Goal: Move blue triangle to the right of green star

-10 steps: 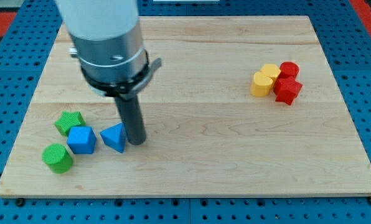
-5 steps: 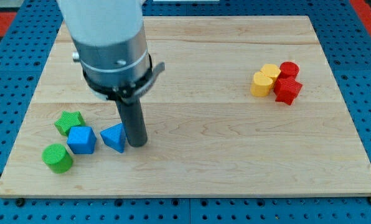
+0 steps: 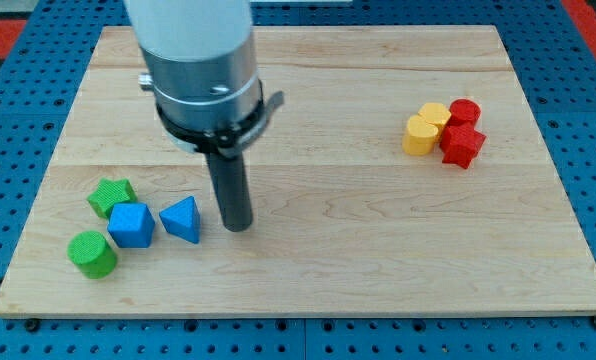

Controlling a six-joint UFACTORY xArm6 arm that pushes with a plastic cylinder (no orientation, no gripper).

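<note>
My tip [image 3: 239, 226] stands just right of the triangle [image 3: 183, 219].

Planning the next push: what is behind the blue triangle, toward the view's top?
Bare wood of the board lies behind the blue triangle. My tip stands apart at its right. The arm's body covers board farther up.

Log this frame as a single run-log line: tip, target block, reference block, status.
my tip: right of blue triangle, small gap | green star: upper left, blue cube between | status: triangle not yet placed
</note>
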